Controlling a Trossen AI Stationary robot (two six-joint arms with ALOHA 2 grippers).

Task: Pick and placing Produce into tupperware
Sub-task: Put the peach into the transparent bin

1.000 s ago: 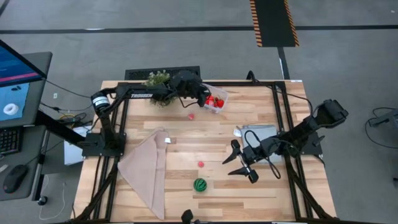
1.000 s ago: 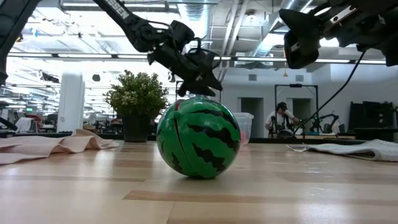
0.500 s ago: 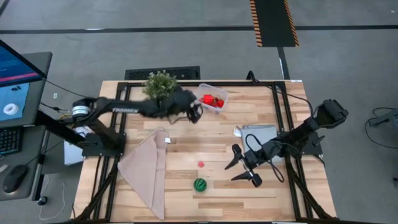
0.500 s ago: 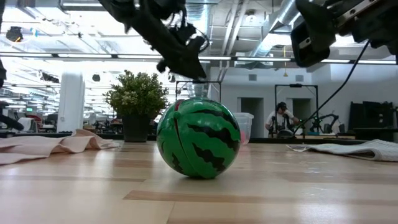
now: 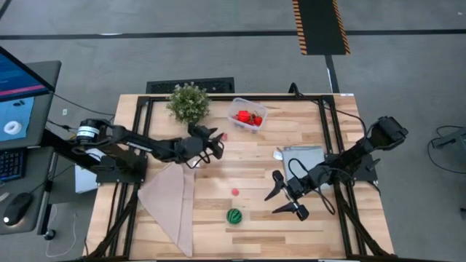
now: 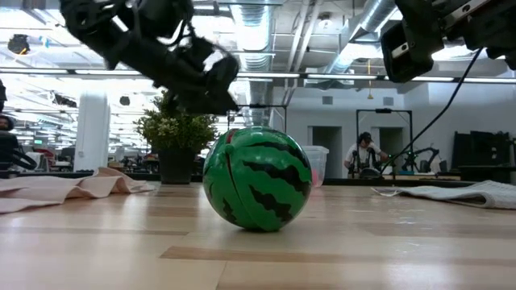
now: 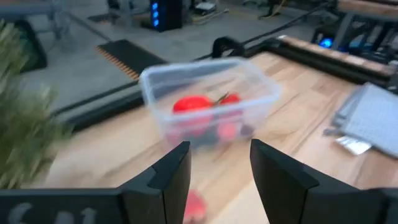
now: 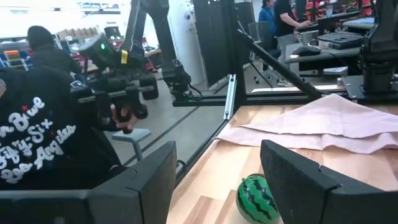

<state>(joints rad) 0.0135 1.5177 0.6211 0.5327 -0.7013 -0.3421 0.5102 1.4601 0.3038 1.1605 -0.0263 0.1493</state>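
Right claw (image 5: pixel 288 196) wide, empty — melon ball (image 5: pixel 234 215) just beside it, toward worktop centre. Left claw (image 5: pixel 212 143) empty, narrower gap — nearer tub (image 5: pixel 247 116).

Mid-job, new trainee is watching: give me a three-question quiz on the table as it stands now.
1. True or false: the tub already holds red pieces.
2. Which gripper is nearer the striped ball: A left, B right?
3. Fill in: the left gripper's fingers are ___ and grip nothing.

Key: 1 true. 2 B. 3 open.
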